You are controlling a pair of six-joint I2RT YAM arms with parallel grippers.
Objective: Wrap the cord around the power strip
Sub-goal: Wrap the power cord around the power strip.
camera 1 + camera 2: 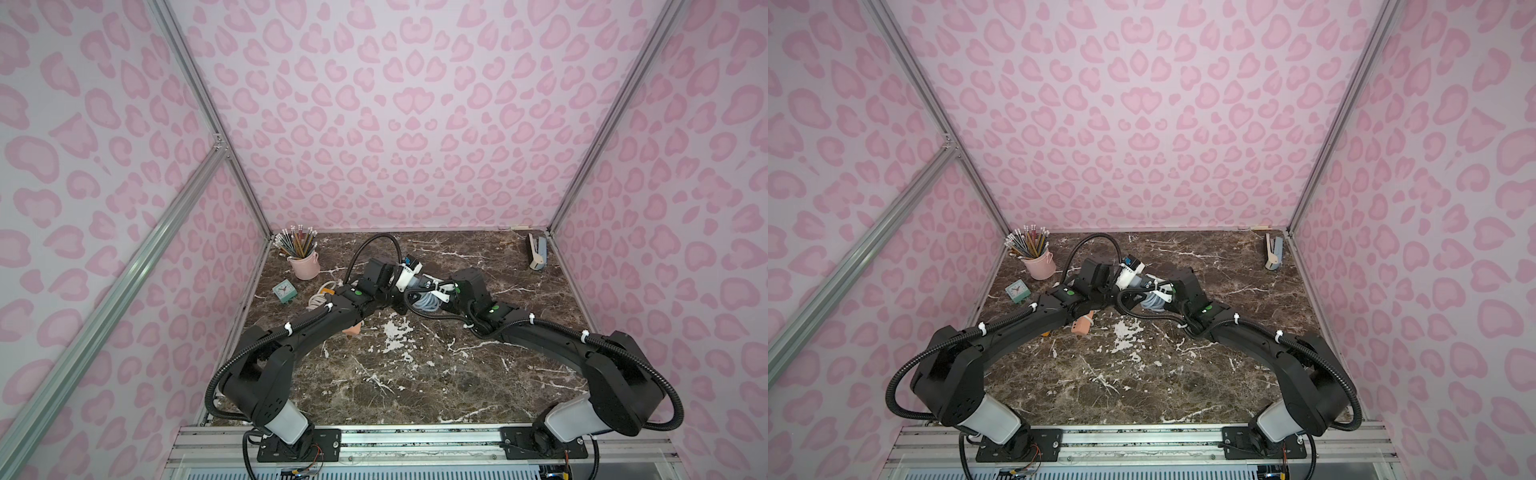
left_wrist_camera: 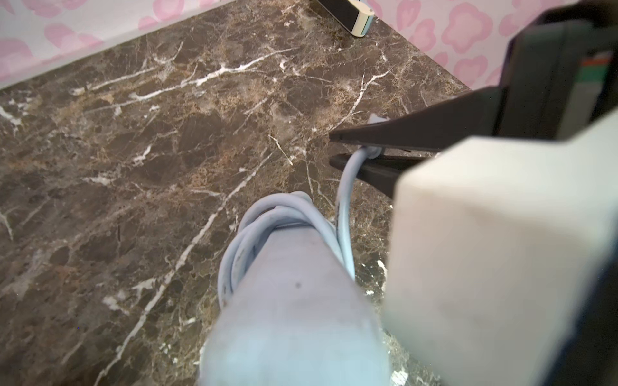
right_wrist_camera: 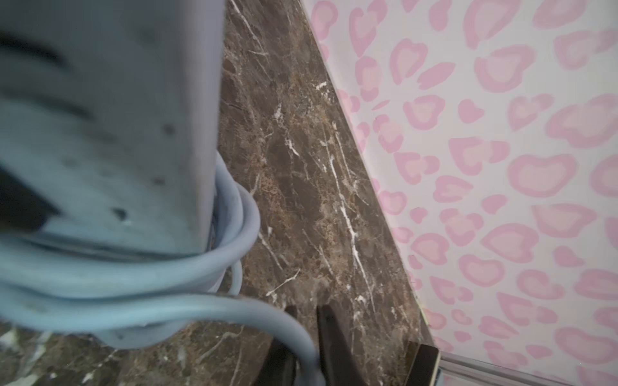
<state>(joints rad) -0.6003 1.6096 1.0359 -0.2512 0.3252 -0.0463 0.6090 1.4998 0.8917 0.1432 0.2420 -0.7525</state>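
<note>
Currently, step: a further turn of the cord (image 2: 344, 187) is judged to be in hand.
Power strip (image 2: 294, 300): long axis runs straight out from the left gripper (image 1: 409, 282); cord is already wound round its far end.
Left gripper: closed, judged to be clamped on the strip's near end; fingers hidden.
Right gripper (image 2: 331, 149): nearly closed, the cord pinched between its jaws.
Key relation: the free cord rises from the far end to the right gripper just beside it, and is to be carried across the axis.
</note>
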